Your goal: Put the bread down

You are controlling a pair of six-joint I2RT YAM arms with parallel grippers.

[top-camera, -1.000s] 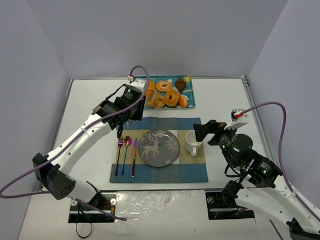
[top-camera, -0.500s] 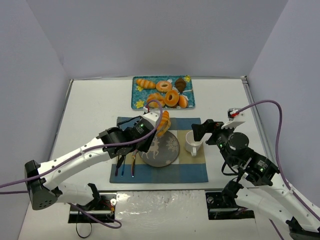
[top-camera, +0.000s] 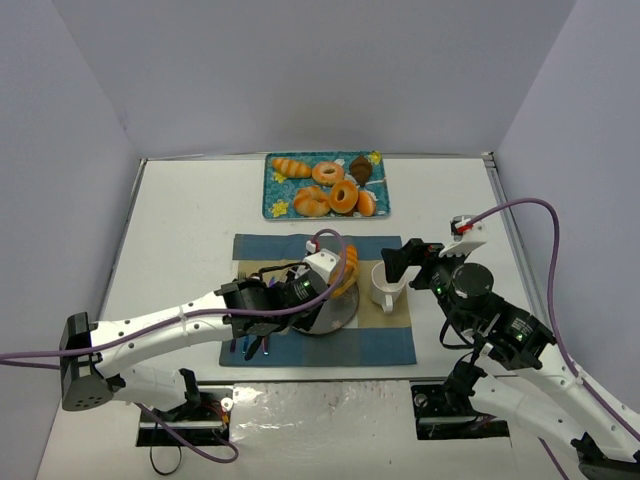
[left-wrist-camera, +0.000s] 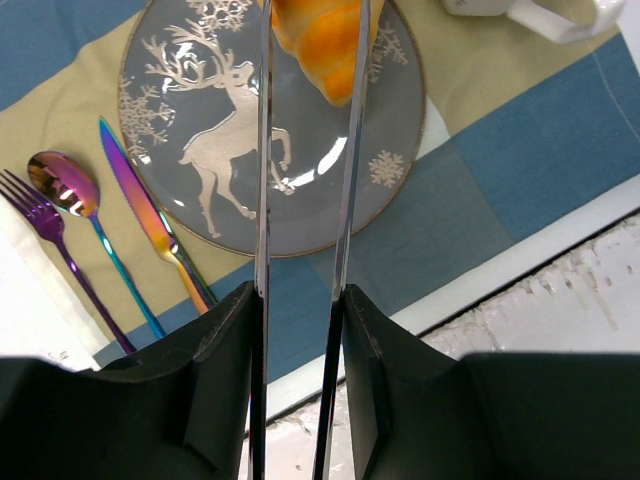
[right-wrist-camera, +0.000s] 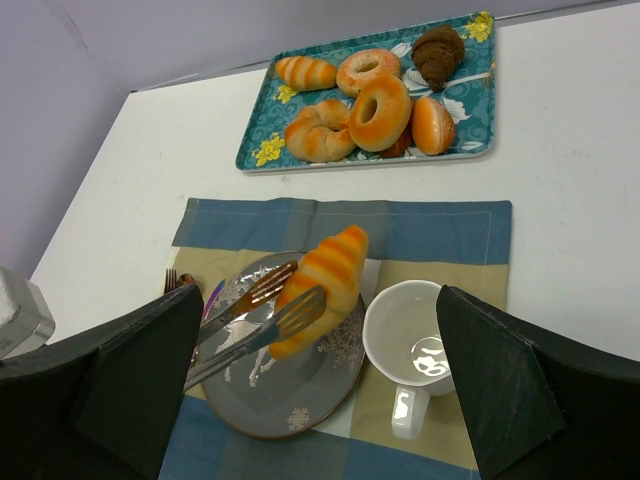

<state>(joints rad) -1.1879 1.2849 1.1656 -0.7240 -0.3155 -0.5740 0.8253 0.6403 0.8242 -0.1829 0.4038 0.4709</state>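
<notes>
Since half a second ago the left arm has dropped lower and the bread (top-camera: 345, 275) has gone from the plate's far rim to over its right rim, next to the cup (top-camera: 384, 284).

- Left gripper (left-wrist-camera: 300, 320): fingers pressed on the tongs (left-wrist-camera: 262, 200), and the tong tips pinch the bread, so it sits well out past the fingers.
- Bread: tilted over the plate (left-wrist-camera: 200, 120); can't tell if it touches.
- Left arm: stretched low from the desk's near-left corner across the placemat's (top-camera: 380, 345) left edge, wrist over the plate.
- Right gripper (top-camera: 405, 258): fingers spread, holding nothing, at the cup on the placemat's right edge.
- Left wrist view: the fork (left-wrist-camera: 40, 215), spoon (left-wrist-camera: 60, 185) and knife (left-wrist-camera: 140, 200) left of the plate.
- Right wrist view: the bread from the side, and the pastry tray (right-wrist-camera: 260, 150) at the desk's far edge.
</notes>
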